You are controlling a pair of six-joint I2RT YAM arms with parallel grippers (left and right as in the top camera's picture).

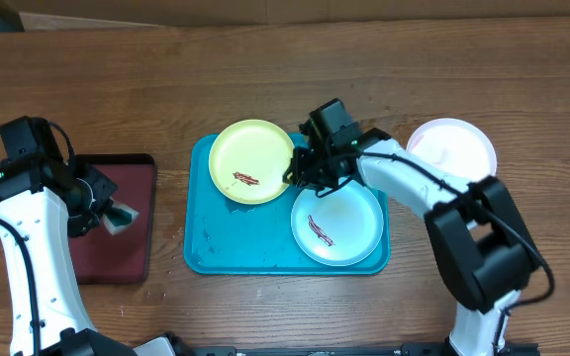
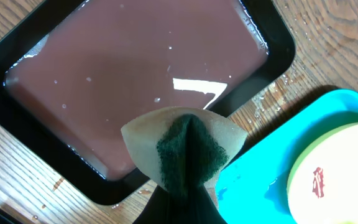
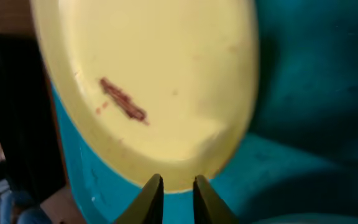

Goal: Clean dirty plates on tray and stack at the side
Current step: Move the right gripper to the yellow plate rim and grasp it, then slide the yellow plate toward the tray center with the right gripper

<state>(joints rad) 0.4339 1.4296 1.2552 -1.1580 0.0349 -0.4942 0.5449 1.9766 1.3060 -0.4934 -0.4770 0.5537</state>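
Tray: the tray [image 1: 206, 247] lay mid-table; two of the three plates were on it.
Yellow plate: the yellow plate [image 1: 255, 148] sat at the tray's far left corner, overhanging the rim; one brown smear showed near its middle; not clean.
Mint plate: the mint plate [image 1: 349, 232] lay flat at the tray's near right; one smear showed on its left half; not clean.
White plate: the white plate [image 1: 451, 148] stood on the table [image 1: 265, 69], off the tray to the right; no smear was visible (judged cleaned and set aside); no stack was formed yet.
Right gripper: the right gripper [image 3: 173, 190] was at the yellow plate's right-hand edge; jaws were narrow, but opening, with the tips by the rim; it did not hold the plate.
Left gripper: the left gripper [image 1: 107, 208] was clamped on the sponge [image 2: 188, 152]; the sponge hung above the maroon tray [image 2: 135, 81], well apart from the plates.
Progress: about one plate in three was judged done; two remained to wipe, then to stack with the white plate.
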